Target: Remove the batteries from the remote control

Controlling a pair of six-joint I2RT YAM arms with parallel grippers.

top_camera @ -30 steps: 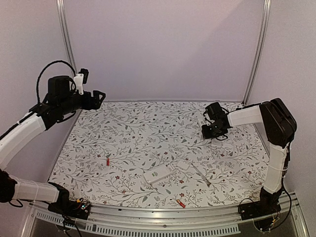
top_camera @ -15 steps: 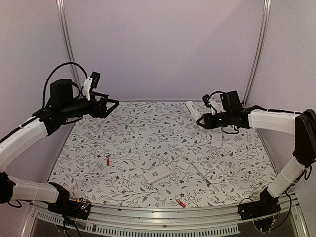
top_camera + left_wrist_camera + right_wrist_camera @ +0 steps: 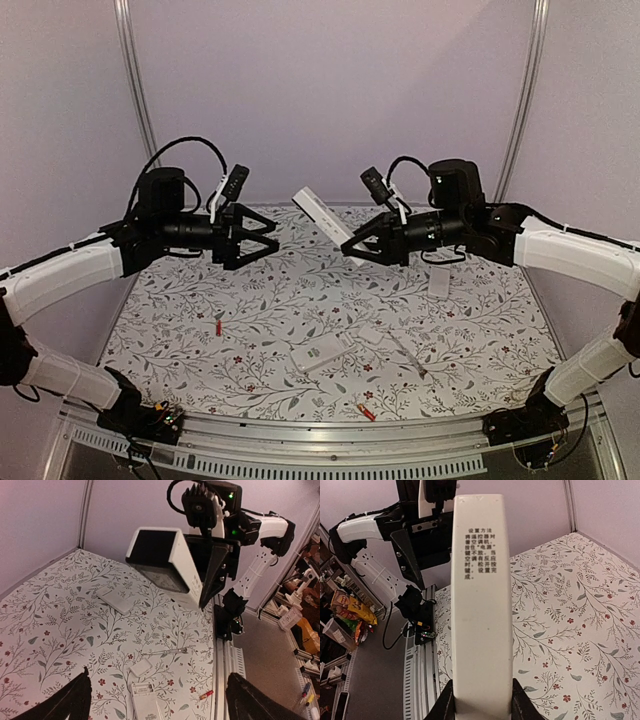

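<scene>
My right gripper is shut on one end of a white remote control, held in the air over the back of the table with its free end pointing up and left. In the right wrist view the remote fills the middle, printed side towards the camera, above the gripper. My left gripper stands open, facing the remote with a gap between them. A second white remote lies on the table. A red battery lies at the left. An orange-red battery lies near the front edge.
A small white cover and a thin metal tool lie beside the second remote. Another flat white piece lies at the right. The floral mat ends at a metal rail in front; walls enclose the back and sides.
Both arms have swung in towards the middle. The right gripper has carried the remote up and to the left. The left gripper has moved right and now faces it.
</scene>
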